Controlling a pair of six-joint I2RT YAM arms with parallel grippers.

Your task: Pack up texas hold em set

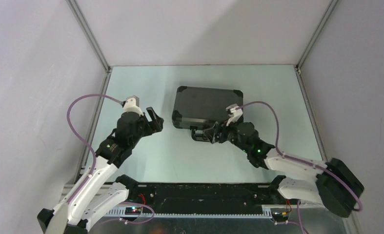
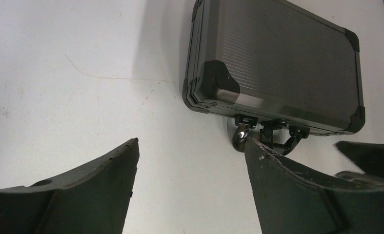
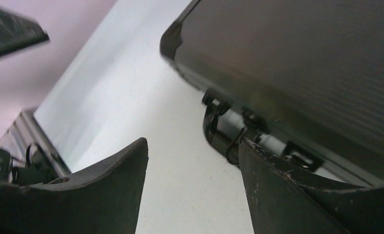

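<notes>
The texas hold em set shows only as a black ribbed hard briefcase (image 1: 207, 105), lid shut, lying flat at the middle of the table. Its handle (image 1: 202, 134) points toward the arms. My right gripper (image 1: 212, 132) is low at that handle, open; in the right wrist view the briefcase (image 3: 302, 63) fills the upper right, the handle (image 3: 216, 131) lies just beyond my right finger, and part of it shows between the jaws of the gripper (image 3: 192, 144). My left gripper (image 1: 155, 120) hangs open to the left of the case, apart from it. In its wrist view, that gripper (image 2: 192, 146) holds nothing, with the briefcase (image 2: 282, 63) ahead to the right.
White walls and metal frame posts (image 1: 90, 34) close in the table on three sides. A black rail (image 1: 199, 192) with wiring runs along the near edge between the arm bases. A fine scratch (image 2: 111, 77) marks the tabletop left of the case.
</notes>
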